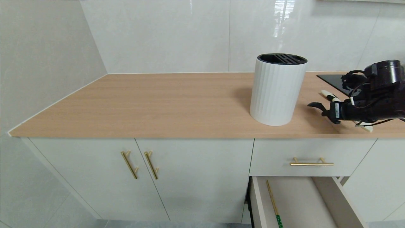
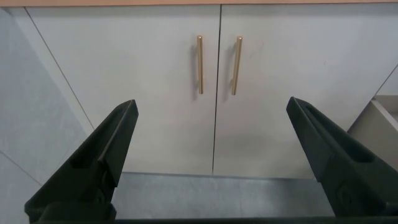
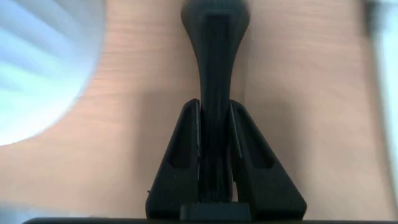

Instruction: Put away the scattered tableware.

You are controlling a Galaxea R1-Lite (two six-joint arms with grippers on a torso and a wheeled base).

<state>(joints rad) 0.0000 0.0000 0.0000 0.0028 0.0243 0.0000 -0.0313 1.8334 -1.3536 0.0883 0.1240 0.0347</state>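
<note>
My right gripper (image 1: 330, 113) hangs just above the wooden countertop (image 1: 158, 104), to the right of a white ribbed utensil holder (image 1: 277, 91) with a black slotted top. It is shut on a slim black utensil (image 1: 314, 105) whose rounded end points toward the holder. In the right wrist view the black utensil (image 3: 214, 37) sticks out past the closed fingers (image 3: 183, 143) of the right gripper (image 3: 214, 112). A white-handled utensil (image 1: 328, 95) lies on the counter behind that arm, partly hidden by it. My left gripper (image 2: 211, 155) is open, low down, facing the cabinet doors (image 2: 155, 93).
A black cooktop (image 1: 333, 80) lies at the counter's far right. Below the counter a lower drawer (image 1: 297, 202) stands pulled open with a chopstick (image 1: 272, 202) inside. A shut drawer with a gold handle (image 1: 311, 163) is above it. Two gold door handles (image 1: 139, 164) are on the left cabinet.
</note>
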